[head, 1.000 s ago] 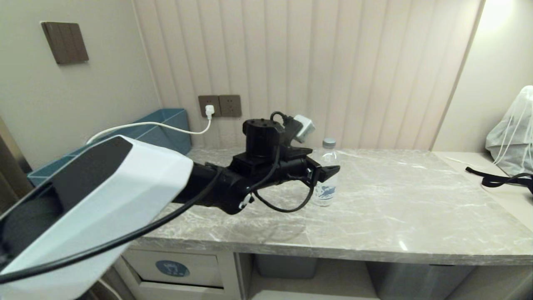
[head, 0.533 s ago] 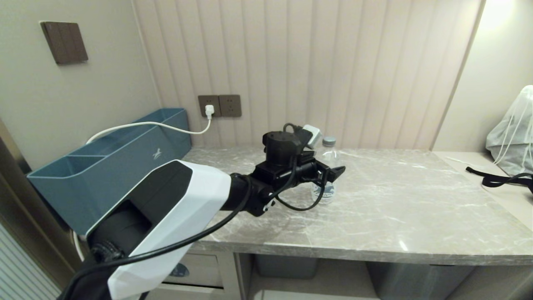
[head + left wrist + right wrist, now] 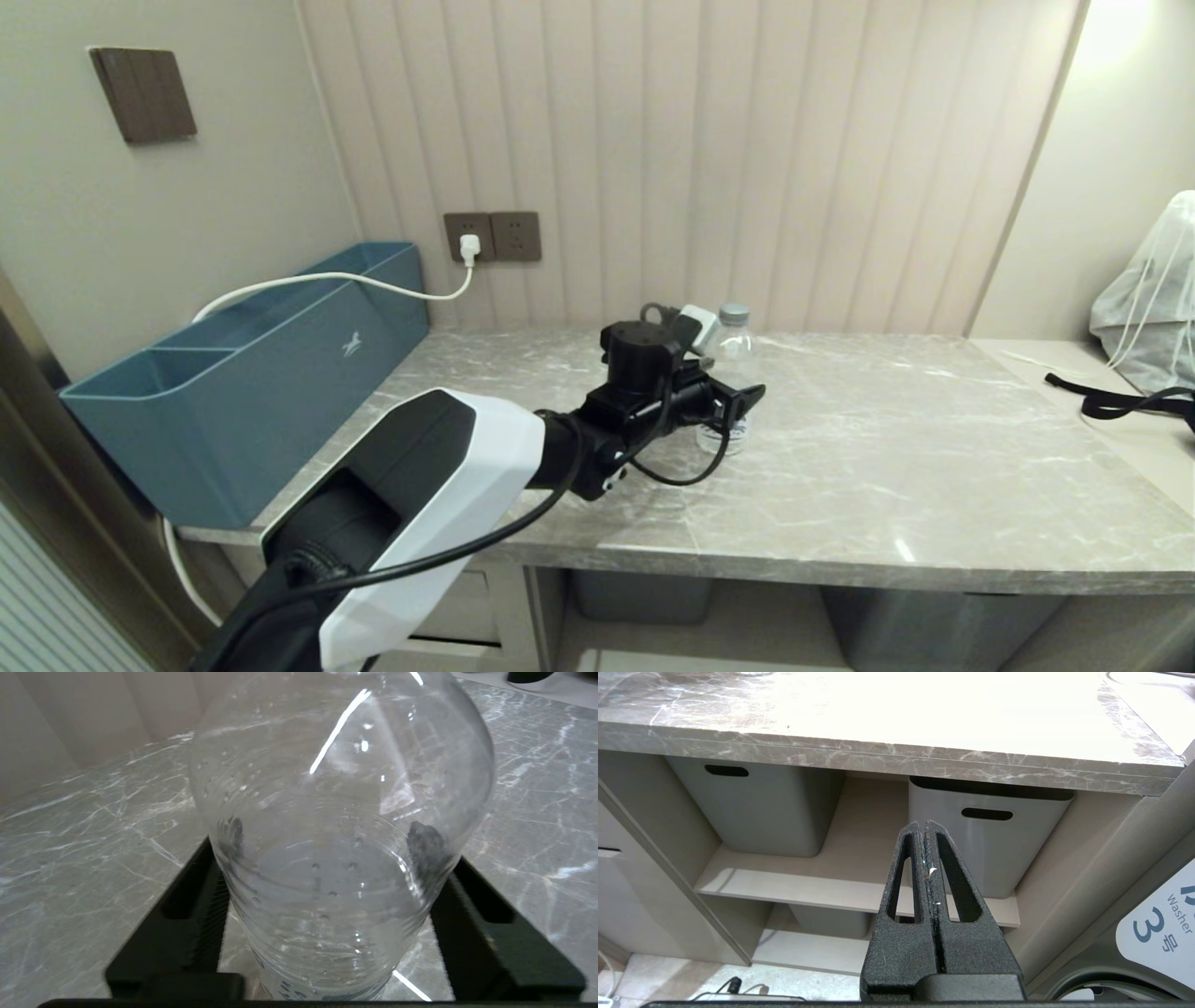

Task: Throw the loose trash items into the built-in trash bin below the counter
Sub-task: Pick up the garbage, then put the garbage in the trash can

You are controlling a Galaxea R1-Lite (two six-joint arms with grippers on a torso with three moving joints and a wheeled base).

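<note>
The grey marble counter (image 3: 887,448) runs the width of the head view, with a blue organiser tub (image 3: 233,373) at its left end against the wall. Below it, grey storage tubs (image 3: 990,844) sit on beige shelves. The left arm reaches across the slab to a clear plastic water bottle (image 3: 730,373) standing upright near the back wall. The left gripper (image 3: 733,397) brackets the bottle — in its wrist view one black finger (image 3: 201,905) lies along each side of the body, at or just off the plastic, so a firm grip cannot be confirmed. The right gripper (image 3: 928,826) hangs low before the shelves — fingers pressed together, holding nothing.
</note>
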